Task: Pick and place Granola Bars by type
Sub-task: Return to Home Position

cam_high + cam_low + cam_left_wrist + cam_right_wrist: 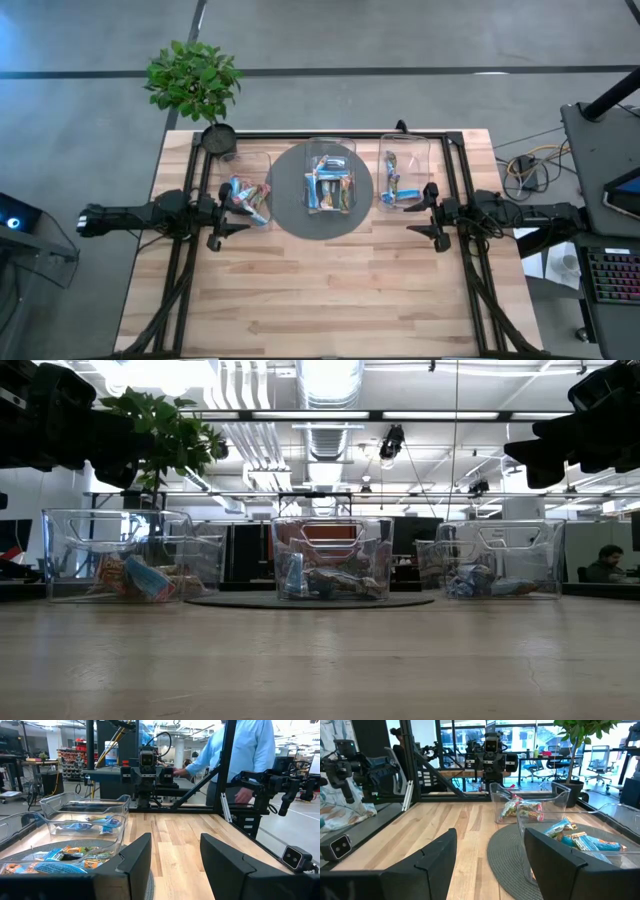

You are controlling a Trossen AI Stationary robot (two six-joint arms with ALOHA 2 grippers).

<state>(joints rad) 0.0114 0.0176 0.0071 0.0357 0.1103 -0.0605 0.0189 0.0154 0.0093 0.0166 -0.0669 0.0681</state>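
Observation:
The granola bars lie in three clear bins standing in a row: a left bin (245, 195), a middle bin (330, 180) on a round grey mat, and a right bin (403, 178). Blue, orange and green wrappers (135, 575) show through the walls. My left gripper (228, 212) hovers open above the near side of the left bin, its fingers pointing toward the table's right. My right gripper (425, 213) hovers open near the right bin, pointing left. In the left wrist view the open left gripper (175, 860) holds nothing; the same goes for the right gripper (487, 855).
A potted plant (195, 85) stands at the far left corner of the table. A black frame (455, 150) runs round the table's edges. Bare wood (330, 290) spreads toward the near edge. A person in a light blue shirt (245, 750) stands beyond the table's right side.

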